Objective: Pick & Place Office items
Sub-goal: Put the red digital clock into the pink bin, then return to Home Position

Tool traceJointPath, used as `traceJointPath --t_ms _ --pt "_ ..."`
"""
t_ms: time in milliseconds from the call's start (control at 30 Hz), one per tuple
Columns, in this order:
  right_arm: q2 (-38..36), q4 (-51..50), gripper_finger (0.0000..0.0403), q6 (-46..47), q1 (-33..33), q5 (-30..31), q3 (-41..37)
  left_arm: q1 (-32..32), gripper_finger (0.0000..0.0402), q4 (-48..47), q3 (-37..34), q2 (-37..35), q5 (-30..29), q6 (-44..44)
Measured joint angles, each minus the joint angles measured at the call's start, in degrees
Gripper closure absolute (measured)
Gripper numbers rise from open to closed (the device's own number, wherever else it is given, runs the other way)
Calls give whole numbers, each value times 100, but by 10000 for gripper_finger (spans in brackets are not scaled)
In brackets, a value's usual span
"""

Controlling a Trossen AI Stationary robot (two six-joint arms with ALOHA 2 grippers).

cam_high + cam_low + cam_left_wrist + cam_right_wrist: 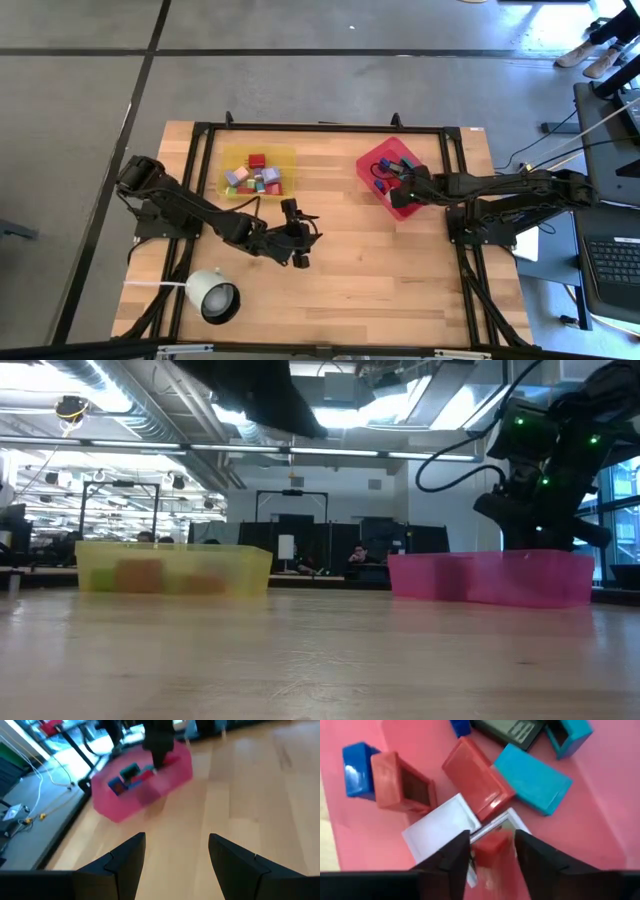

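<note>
The office items are small coloured blocks. Several lie in the yellow tray (228, 157) at the back left. Others lie in the red tray (368, 163) at the back right: blue (357, 770), red (477, 777), teal (532, 777) and white (437, 832). My right gripper (492, 845) points down into the red tray with its fingers a little apart. A small, blurred red block (492, 851) shows between them. My left gripper (303, 236) hovers open over the table's middle, holding nothing and facing the red tray (145, 785). My right gripper comes from above, pointing down into the red tray, with the small red block (490, 854) in the gap between its fingertips. The block sits just over the white block. I cannot tell whether the fingers touch it.
A white round lamp-like object (212, 296) with a dark opening lies near the table's front left. Bare wood stretches between the two trays and across the front. A black frame (320, 127) runs round the table's edges.
</note>
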Motion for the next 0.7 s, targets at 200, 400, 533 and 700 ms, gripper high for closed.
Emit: traceJointPath --t_ms 200,400,533,700 --pt "0 -43 168 -315 -2 -241 182 -224 187 -395 4 -690 -217 93" --pt "0 -1054 137 -1349 -4 -494 1117 -478 187 -1403 4 -1729 -219 110" --pt "0 -1448 134 -2051 -2 -951 1883 -631 187 -1722 4 -2312 -202 111" --pt "0 -1334 134 -2246 3 -1304 2618 -692 187 -1728 4 -2746 -79 111"
